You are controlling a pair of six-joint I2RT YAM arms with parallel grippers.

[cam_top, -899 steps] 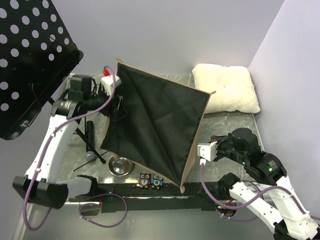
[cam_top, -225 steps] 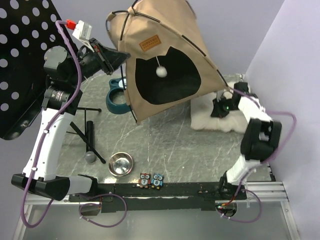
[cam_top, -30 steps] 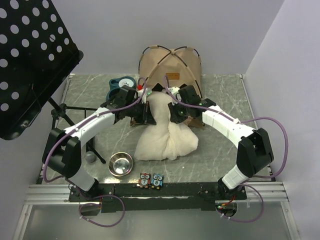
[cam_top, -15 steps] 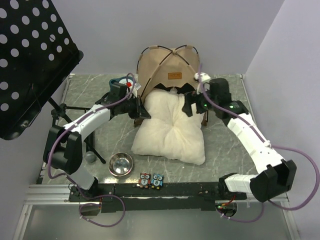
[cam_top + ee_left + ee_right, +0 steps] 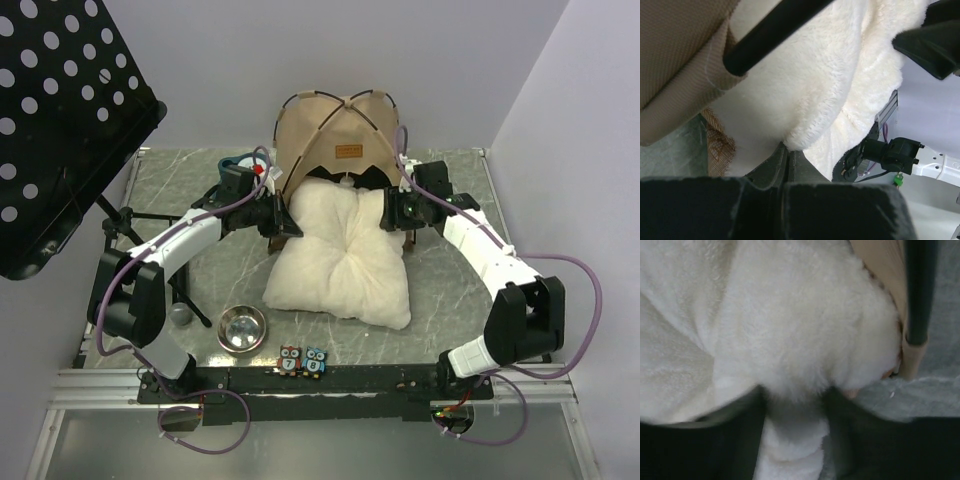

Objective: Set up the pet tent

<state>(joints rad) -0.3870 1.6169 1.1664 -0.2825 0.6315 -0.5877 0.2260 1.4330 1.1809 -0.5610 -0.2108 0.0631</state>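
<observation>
The pet tent (image 5: pixel 340 130) stands upright at the back of the table, tan fabric on crossed black poles, with its brown label (image 5: pixel 347 150) above the opening. A white fluffy cushion (image 5: pixel 340 258) lies flat in front of it, its far edge at the opening. My left gripper (image 5: pixel 284 222) is shut on the cushion's far left corner. In the left wrist view its jaws (image 5: pixel 786 149) pinch the fur beside a tent pole (image 5: pixel 775 30). My right gripper (image 5: pixel 397 214) is closing on the far right corner; fur (image 5: pixel 790 340) bulges between its fingers (image 5: pixel 795 425).
A blue bowl stand (image 5: pixel 238 165) sits left of the tent. A steel bowl (image 5: pixel 241 328) and two owl figures (image 5: pixel 302 361) lie near the front edge. A black perforated panel (image 5: pixel 60 120) overhangs the left side, with black rods (image 5: pixel 180 290) under it.
A second ago the cushion was held bunched up; now it lies spread flat. My right gripper let go, swung right, and is closing on the far right corner. The left grip is unchanged.
</observation>
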